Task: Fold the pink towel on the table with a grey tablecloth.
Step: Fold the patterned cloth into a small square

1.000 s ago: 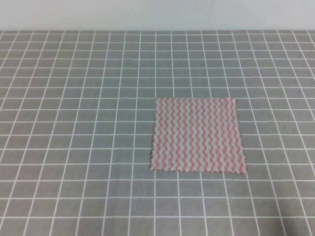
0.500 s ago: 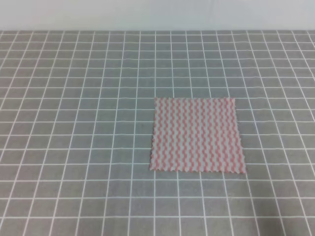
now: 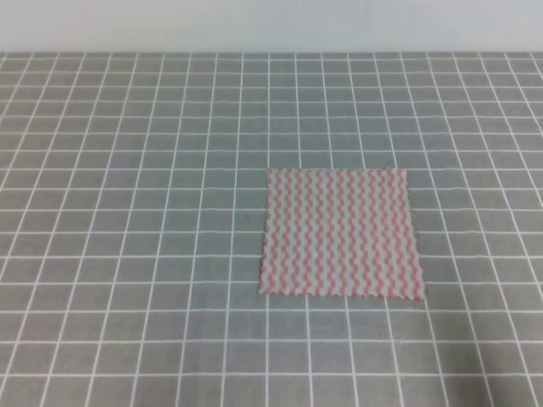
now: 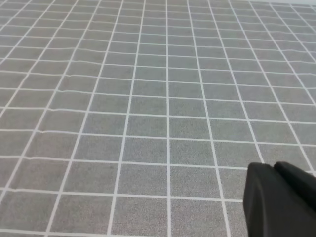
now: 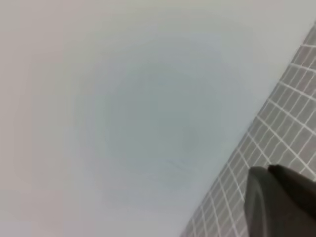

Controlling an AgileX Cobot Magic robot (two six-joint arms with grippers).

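So far nothing on the counter (image 3: 127,212) has changed across the last second; the towel (image 3: 339,231) lies flat and fully spread, right of centre in the high view, its edges roughly square to the white grid, exactly where it lay before; no corner is lifted and no crease shows; folding has not begun. Neither arm appears in the high view. The left tool (image 4: 281,202) shows only as a dark block at the lower right of its own wrist view, above bare grey grid with no towel in sight; whether it is released or clenched I cannot tell. The right tool (image 5: 281,202) is likewise a dark shape low at the right of its view, its camera tilted up toward a pale wall with just a strip of counter at the edge; its state cannot be told either. My reading is that the stillness means the task sits at its very start; the towel is nearer the right arm's side, so a reach for an edge or corner seems the likely first step.
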